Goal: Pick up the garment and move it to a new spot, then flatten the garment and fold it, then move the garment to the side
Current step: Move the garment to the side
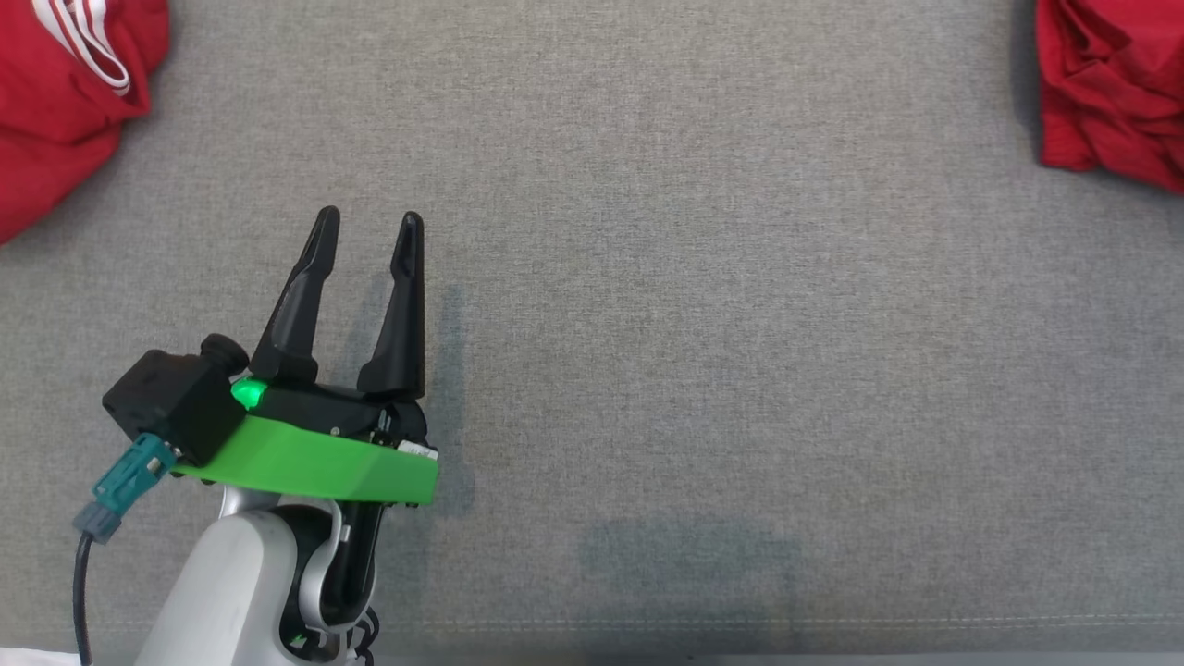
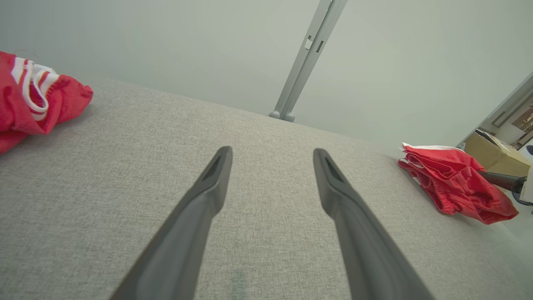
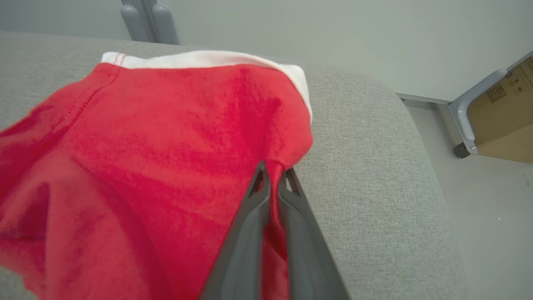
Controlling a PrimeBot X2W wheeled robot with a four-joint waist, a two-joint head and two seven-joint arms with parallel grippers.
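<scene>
Counting from the head view, we find two red garments on the grey upholstered surface (image 1: 694, 324), well apart. The garment (image 1: 1110, 83) lies bunched at two o'clock, and a striped garment (image 1: 55, 102) with white bands lies at ten o'clock. We have two grippers. Our left gripper (image 1: 370, 220) sits at about eight o'clock, its two dark fingers spread wide with nothing between them, over bare cloth. In the right wrist view, our right gripper (image 3: 275, 168) has its two fingers pressed together, pinching a fold of the garment's red cloth below its one white band (image 3: 200, 59). One grey metal post (image 2: 306, 58) stands behind the surface at twelve o'clock in the left wrist view. One cardboard box (image 3: 504, 121) shows at three o'clock in the right wrist view.
</scene>
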